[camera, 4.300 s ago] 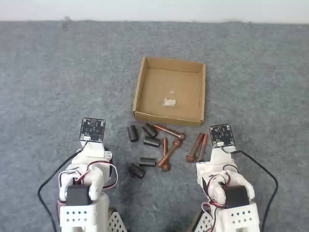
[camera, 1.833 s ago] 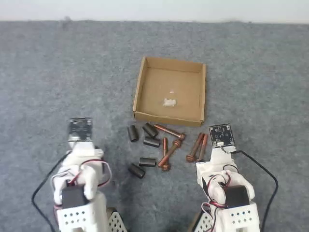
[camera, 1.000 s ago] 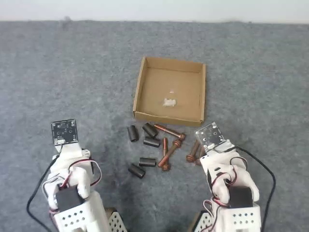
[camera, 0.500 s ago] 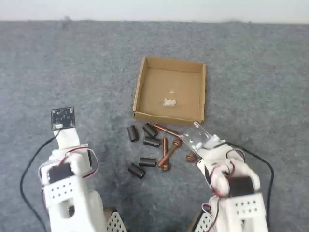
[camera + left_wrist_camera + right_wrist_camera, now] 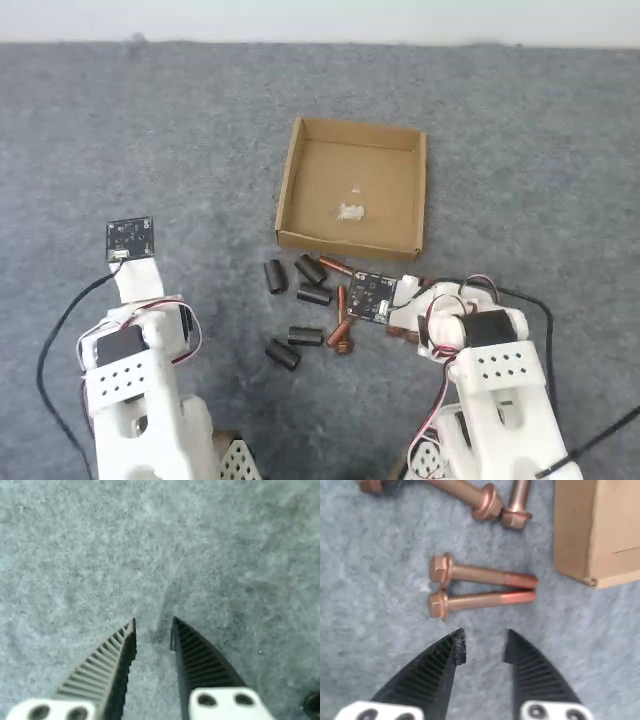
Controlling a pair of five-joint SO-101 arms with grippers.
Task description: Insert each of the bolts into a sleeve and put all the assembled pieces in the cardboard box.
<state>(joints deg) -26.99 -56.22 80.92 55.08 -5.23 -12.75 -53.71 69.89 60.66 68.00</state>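
Bolts (image 5: 480, 600), a pair, sit just off the right gripper (image 5: 482, 647) (narrowly parted, empty). Cardboard box (image 5: 287, 190) at twelve o'clock, sleeves (image 5: 313, 296) at nine. The left gripper (image 5: 152, 630) is likewise, over carpet (image 5: 100, 540).

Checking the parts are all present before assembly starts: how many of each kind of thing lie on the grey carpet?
Copper-coloured metal bolts: 5
Black cylindrical sleeves: 5
Open brown cardboard box: 1
Total: 11
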